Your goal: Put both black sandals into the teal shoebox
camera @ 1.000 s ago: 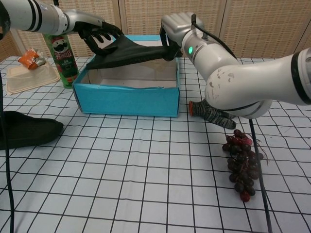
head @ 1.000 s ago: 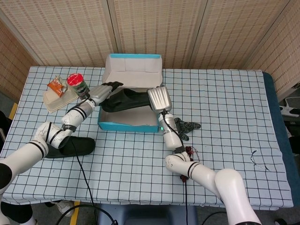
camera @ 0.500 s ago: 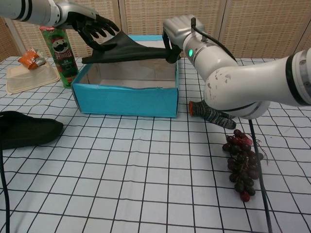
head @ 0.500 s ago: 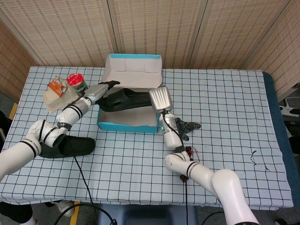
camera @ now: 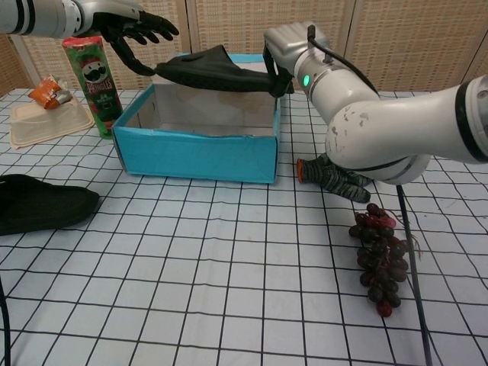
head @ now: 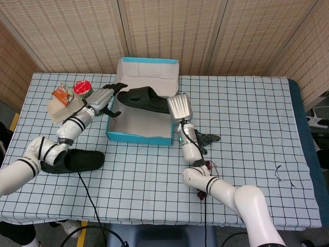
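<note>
Your right hand [camera: 284,47] grips one black sandal [camera: 217,70] by its end and holds it level above the open teal shoebox [camera: 200,151], which sits toward the table's far edge. Your left hand [camera: 131,29] hangs just beside the sandal's free tip with fingers spread, touching nothing. The other black sandal [head: 77,160] lies flat near the table's left edge.
</note>
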`<state>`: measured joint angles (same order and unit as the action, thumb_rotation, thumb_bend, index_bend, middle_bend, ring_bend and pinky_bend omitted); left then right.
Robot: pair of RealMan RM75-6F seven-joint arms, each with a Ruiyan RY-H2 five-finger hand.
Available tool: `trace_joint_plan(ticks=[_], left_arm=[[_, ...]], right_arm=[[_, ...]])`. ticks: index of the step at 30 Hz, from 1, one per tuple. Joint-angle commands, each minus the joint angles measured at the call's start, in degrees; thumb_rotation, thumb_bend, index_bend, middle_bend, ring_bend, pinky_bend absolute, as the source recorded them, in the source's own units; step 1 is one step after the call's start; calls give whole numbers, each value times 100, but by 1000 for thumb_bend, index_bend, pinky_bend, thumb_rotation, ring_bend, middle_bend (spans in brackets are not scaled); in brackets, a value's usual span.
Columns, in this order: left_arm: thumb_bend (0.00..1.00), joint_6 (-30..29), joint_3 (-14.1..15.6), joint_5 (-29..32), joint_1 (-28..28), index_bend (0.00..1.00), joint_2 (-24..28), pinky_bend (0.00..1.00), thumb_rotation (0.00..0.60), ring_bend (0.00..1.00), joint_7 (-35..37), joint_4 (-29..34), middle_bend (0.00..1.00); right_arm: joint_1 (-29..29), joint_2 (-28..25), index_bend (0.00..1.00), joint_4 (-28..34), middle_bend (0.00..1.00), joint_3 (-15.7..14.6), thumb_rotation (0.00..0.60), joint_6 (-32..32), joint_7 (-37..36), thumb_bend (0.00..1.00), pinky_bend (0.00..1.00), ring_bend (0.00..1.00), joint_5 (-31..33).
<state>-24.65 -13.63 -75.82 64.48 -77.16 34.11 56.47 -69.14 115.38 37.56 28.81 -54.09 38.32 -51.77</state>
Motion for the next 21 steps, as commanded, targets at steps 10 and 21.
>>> trace_joint_plan(ticks=[10,21], left_arm=[[348,-107,-57,-143,-291,0,481,0,600,0,891,409,0],[357,-171,6,-143,-377,0,420,0,600,0,977,165,0]], right_arm=[[344,-858,988,1419,699,-92,600,350,-473,475,533,554,-53],[781,-1983,988,2840,701,-277,600,1103,-1693,474,512,554,-318]])
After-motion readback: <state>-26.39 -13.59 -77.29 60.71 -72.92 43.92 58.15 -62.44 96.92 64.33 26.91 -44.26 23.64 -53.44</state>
